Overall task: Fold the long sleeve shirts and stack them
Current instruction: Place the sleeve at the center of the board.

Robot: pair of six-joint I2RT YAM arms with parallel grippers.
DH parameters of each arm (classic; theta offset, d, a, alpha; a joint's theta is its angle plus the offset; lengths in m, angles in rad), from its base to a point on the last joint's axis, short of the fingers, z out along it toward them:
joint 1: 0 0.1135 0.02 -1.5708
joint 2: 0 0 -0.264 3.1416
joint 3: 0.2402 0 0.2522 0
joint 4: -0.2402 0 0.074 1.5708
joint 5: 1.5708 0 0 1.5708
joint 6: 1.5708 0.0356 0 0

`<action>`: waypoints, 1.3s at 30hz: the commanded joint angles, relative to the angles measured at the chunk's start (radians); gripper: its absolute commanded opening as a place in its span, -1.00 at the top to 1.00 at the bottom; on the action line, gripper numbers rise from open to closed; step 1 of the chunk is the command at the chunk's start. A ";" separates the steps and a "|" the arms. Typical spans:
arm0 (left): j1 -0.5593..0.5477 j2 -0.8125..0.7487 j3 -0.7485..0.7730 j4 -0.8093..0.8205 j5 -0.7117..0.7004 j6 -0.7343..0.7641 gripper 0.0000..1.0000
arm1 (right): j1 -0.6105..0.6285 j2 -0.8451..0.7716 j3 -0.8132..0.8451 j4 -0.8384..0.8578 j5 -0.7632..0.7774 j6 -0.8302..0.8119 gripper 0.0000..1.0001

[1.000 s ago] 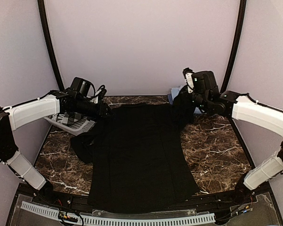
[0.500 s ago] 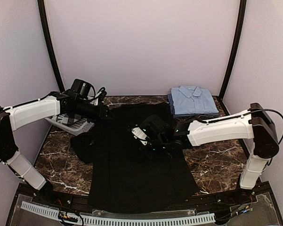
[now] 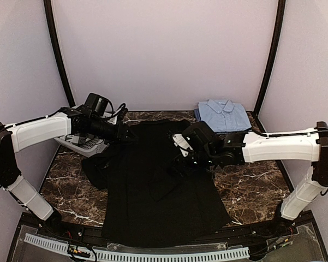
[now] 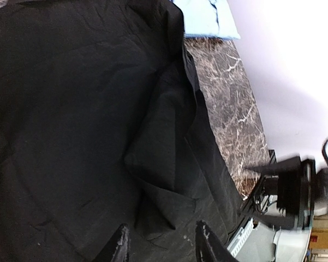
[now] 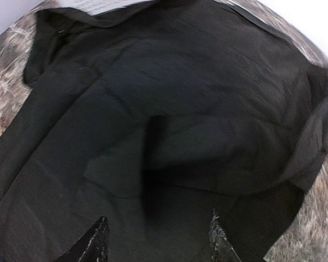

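Black shirt point(image 3: 158, 185) spread flat over table point(image 3: 251, 183) middle. Folded blue shirt point(image 3: 224, 114) at far right corner. Left gripper point(image 3: 133, 135) partly open by far left shoulder; right gripper point(image 3: 180, 160) wide, empty, above it.

The black shirt point(image 3: 153, 185) is matt, creased cloth; the light blue shirt point(image 3: 224, 115) smoother cloth; the table point(image 3: 251, 180) glossy veined marble.

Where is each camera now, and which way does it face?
Top: fixed above and behind the robot, facing down at the table, black shirt and blue shirt; left arm and right arm show.
Left wrist: at the shirt's far-left side, facing right across the black shirt; own fingertips at bottom.
Right wrist: over the shirt's middle, facing down at it; own fingertips at bottom.
Shared: both wrist views show the sleeve folded onto the black shirt.
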 commanded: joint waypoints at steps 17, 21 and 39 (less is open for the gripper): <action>-0.394 0.145 0.040 -0.084 -0.189 -0.009 -0.03 | -0.218 0.038 -0.188 0.143 -0.262 0.344 0.03; -0.396 0.119 0.036 -0.087 -0.262 -0.038 0.00 | -0.172 0.128 -0.142 0.132 -0.282 0.326 0.17; -0.295 -0.195 -0.096 -0.118 -0.474 -0.056 0.01 | -0.064 0.505 0.395 0.174 -0.594 0.261 0.11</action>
